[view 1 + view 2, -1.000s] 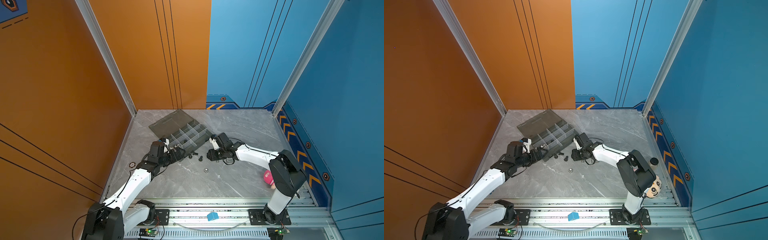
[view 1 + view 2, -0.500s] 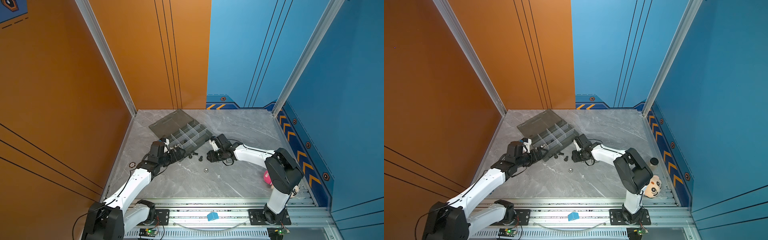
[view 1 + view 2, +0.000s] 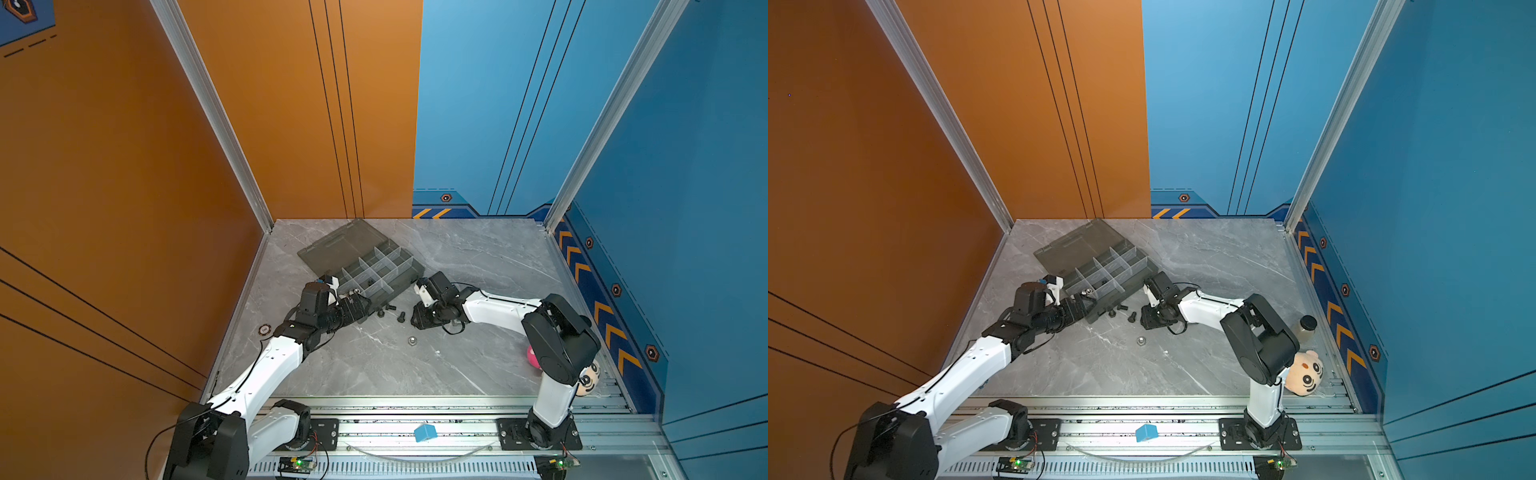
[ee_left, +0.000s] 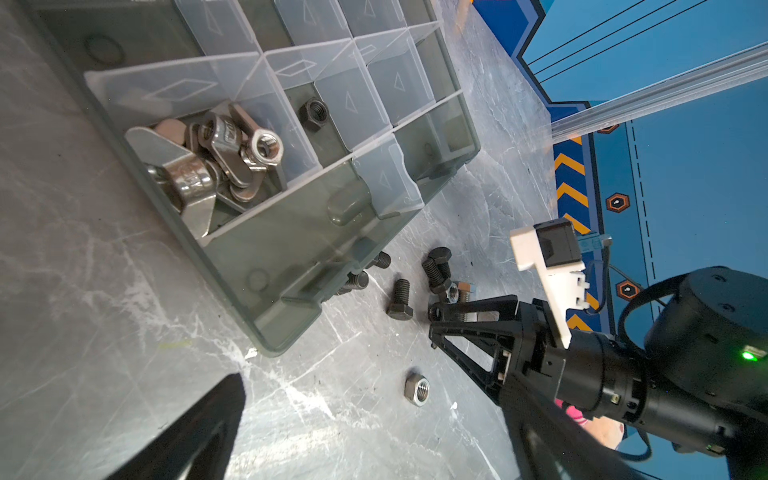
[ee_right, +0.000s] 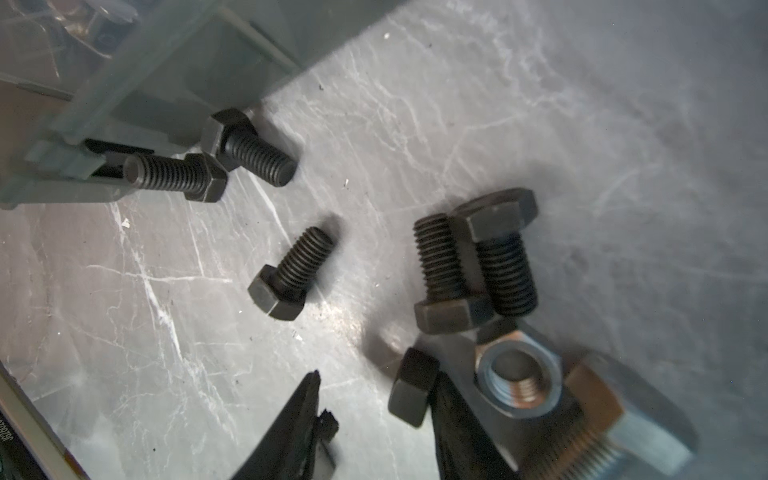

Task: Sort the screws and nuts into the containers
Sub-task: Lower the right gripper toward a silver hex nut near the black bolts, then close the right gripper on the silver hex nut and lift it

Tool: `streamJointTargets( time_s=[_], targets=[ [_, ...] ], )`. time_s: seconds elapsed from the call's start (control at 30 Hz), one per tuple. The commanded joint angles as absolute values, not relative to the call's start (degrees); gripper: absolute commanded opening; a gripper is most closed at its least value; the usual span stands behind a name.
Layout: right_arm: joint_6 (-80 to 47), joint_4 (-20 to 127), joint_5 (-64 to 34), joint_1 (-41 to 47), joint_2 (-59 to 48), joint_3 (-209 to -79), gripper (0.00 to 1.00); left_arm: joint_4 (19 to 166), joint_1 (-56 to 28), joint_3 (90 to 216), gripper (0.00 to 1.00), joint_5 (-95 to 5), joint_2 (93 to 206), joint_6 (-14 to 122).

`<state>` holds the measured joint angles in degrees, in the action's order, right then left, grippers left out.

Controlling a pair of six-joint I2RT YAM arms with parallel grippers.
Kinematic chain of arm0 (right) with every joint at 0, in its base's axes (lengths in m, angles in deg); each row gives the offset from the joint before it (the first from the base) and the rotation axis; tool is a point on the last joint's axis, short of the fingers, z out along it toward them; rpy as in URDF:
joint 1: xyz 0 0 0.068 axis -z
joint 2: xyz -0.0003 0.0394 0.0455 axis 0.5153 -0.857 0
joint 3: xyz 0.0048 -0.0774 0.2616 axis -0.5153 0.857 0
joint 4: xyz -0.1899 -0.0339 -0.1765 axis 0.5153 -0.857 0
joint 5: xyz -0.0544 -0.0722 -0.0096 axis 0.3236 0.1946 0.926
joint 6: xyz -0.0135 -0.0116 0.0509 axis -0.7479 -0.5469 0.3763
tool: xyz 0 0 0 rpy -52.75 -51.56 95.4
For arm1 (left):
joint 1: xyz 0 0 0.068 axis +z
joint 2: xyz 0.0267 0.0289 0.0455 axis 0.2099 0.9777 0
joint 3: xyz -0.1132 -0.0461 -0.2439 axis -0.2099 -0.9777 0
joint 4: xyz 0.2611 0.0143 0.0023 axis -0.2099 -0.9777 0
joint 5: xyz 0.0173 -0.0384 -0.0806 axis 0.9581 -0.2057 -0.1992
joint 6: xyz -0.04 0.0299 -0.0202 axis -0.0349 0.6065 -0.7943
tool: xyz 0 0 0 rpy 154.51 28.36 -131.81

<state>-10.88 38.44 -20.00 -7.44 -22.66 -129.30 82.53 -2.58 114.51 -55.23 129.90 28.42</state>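
Because the right gripper (image 4: 433, 324), half-open and apparently empty, sits among clustered black screws (image 5: 291, 274) on the table (image 5: 582, 124) beside the containers (image 4: 291, 249), closing could pinch two together; the left gripper (image 3: 362, 308) gapes empty at their near-left corner.

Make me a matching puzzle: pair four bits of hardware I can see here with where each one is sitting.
Things:
1. silver wing nuts
2. black nut
3. lone silver nut
4. black screws

Places:
A. loose on the table, close to the organizer box
B. piled together in one compartment
C. alone on bare table, apart from the rest
D. alone in its own compartment

Pairs: 1-B; 2-D; 3-C; 4-A
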Motion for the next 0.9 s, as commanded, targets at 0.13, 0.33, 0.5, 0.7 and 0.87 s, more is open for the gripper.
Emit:
streamJointTargets(
  time_s=[0.13,0.33,0.5,0.7,0.87],
  targets=[
    [-10.7,37.92,-18.34,-7.83,-24.64,-130.62,0.45,82.84,-2.92,114.26,0.98,-55.36,129.47,28.12],
    [-10.0,36.64,-14.96,-7.92,-26.15,-131.2,0.44,82.74,-2.83,114.13,0.98,-55.27,129.06,28.13],
    [-9.54,35.78,-13.98,-7.78,-27.41,-131.73,0.38,82.68,-2.74,114.06,0.98,-55.3,128.88,28.2],
    [-9.26,34.99,-13.22,-7.82,-27.86,-131.81,0.3,82.79,-2.65,113.98,0.98,-55.35,129.03,28.17],
    [-9.18,34.66,-13.62,-7.74,-27.74,-131.57,0.21,82.79,-2.64,113.97,0.98,-55.45,129.12,28.12]
  ],
)
